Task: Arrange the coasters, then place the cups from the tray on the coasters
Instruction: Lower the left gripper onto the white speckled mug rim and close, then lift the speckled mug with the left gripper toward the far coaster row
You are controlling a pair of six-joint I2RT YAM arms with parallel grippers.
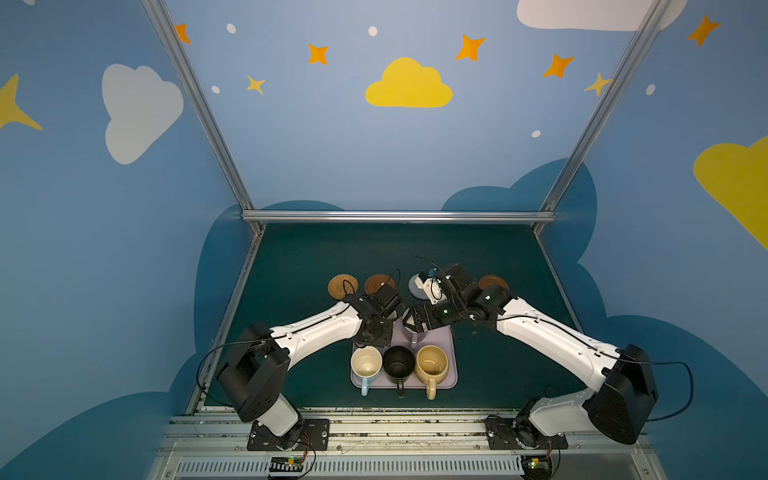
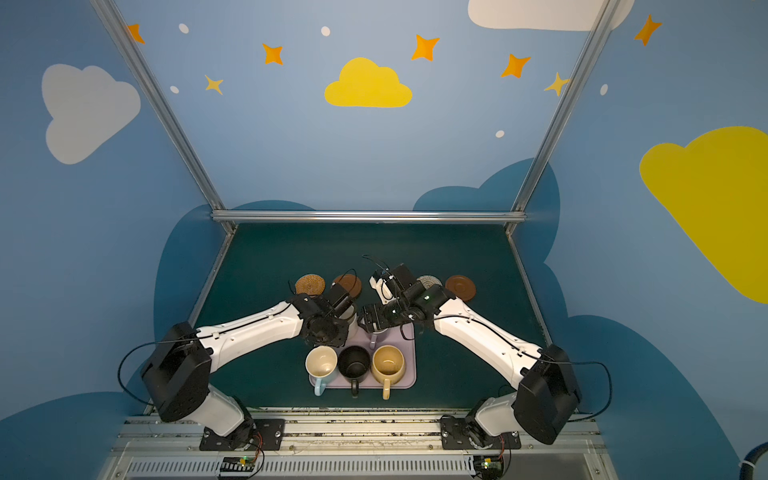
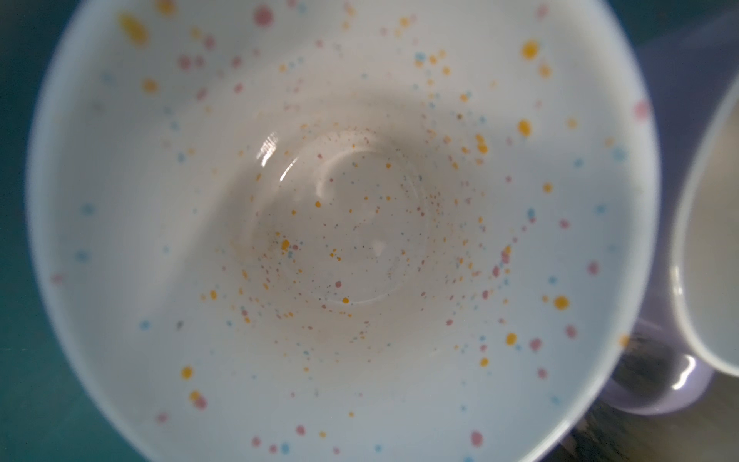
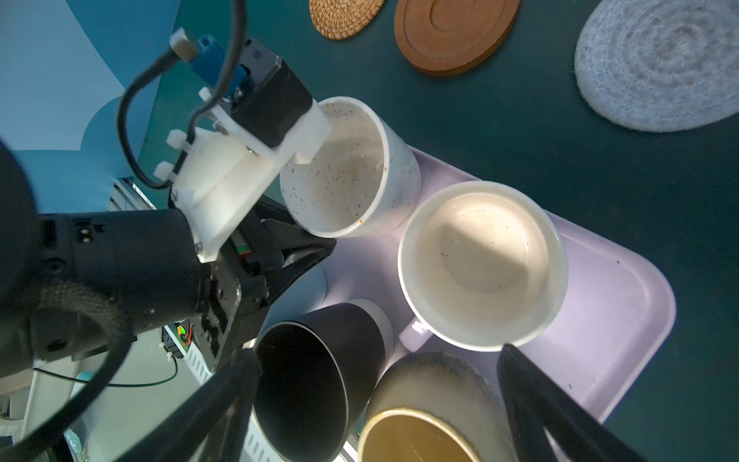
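The lilac tray (image 1: 451,374) holds light blue (image 1: 365,363), black (image 1: 398,362) and mustard (image 1: 431,363) cups in front. Behind them stand the cream speckled cup (image 4: 348,172) and the lavender cup (image 4: 484,264). My left gripper (image 4: 326,246) is shut at the speckled cup's side, a white bit pinched between its fingers. The left wrist view looks straight down into that cup (image 3: 344,224), and no fingers show there. My right gripper (image 4: 380,404) hangs open over the lavender cup's handle (image 1: 414,340). Behind the tray lie an orange-brown woven coaster (image 1: 343,286), a wooden coaster (image 1: 379,284), a grey-white coaster (image 1: 415,286) and a second wooden coaster (image 1: 493,282).
A pale woven coaster (image 2: 430,280) peeks out behind the right arm. Both wrists crowd together above the tray's back half. The green mat (image 1: 498,257) runs back to a metal frame rail (image 1: 399,216), with blue walls on either side.
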